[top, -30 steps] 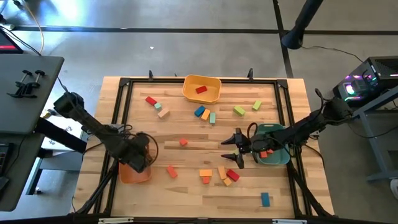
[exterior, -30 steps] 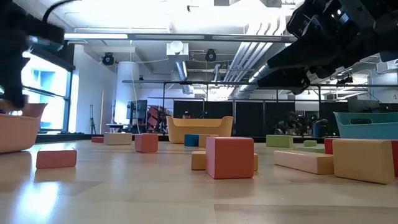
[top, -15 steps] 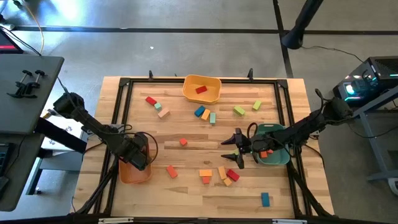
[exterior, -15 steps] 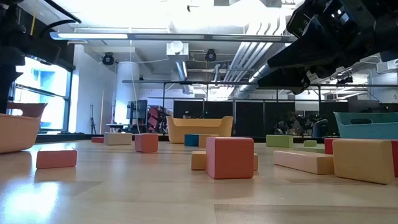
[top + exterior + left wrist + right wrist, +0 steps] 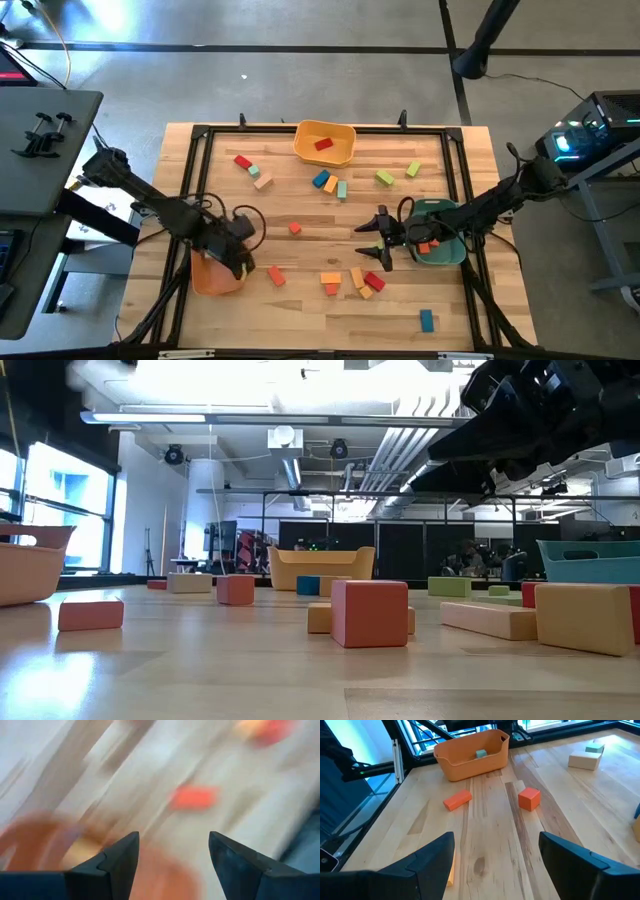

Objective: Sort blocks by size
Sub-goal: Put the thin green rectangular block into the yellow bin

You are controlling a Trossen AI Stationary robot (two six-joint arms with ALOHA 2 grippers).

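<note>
Wooden blocks lie flat on the table: a red one (image 5: 275, 275) and a small red cube (image 5: 295, 228) in the middle, an orange, tan and red cluster (image 5: 355, 280), a blue one (image 5: 427, 320) near the front, and others at the far side (image 5: 328, 183). My left gripper (image 5: 245, 245) is open and empty above the right rim of the orange bin (image 5: 213, 275); its wrist view is blurred, with the red block (image 5: 194, 797) ahead. My right gripper (image 5: 378, 240) is open and empty, left of the teal bin (image 5: 445, 250), above the cluster.
A yellow bin (image 5: 324, 143) at the far edge holds a red block. The teal bin holds an orange block (image 5: 425, 246). The orange bin (image 5: 472, 752) holds a teal block (image 5: 480, 753). A black frame (image 5: 190, 170) runs round the table. Bare wood lies at the front left.
My left gripper has risen from the orange bin, leaving the low view, and has gone a little toward the table's right edge. It is still moving, as the blur in its wrist view shows. No block on the table has moved.
</note>
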